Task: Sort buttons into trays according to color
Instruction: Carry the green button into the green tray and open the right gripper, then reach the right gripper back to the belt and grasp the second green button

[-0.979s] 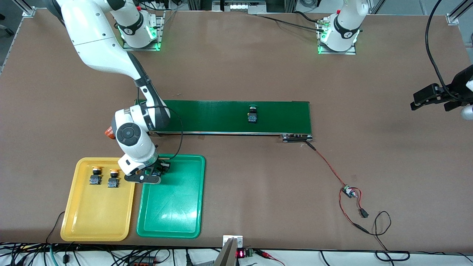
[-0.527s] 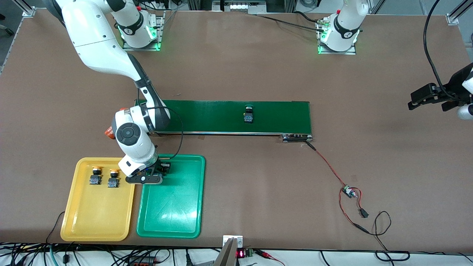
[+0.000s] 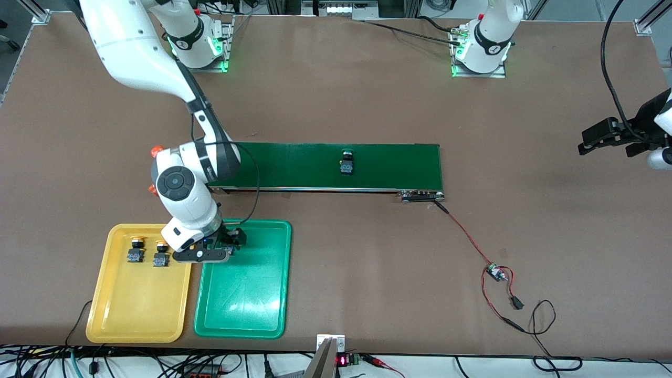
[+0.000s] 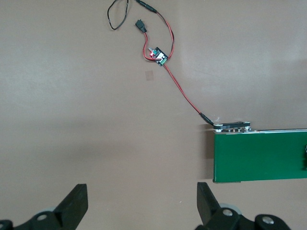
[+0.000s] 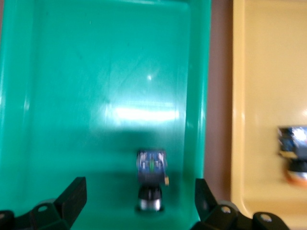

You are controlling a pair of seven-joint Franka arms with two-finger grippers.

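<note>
Yellow tray [image 3: 137, 310]: two buttons; green tray [image 3: 247, 304]: one; belt [image 3: 388, 167]: one.

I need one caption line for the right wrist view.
Open right gripper above a green button lying in the green tray.

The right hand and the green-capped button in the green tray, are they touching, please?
Apart. The right wrist view shows the right hand open, its fingers wide of the green-capped button, which rests on the green plastic tray.

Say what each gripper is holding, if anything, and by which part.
Nothing. The right gripper is open over the green tray, its fingers clear of the green button lying in it. The left gripper, waiting, is open.
</note>
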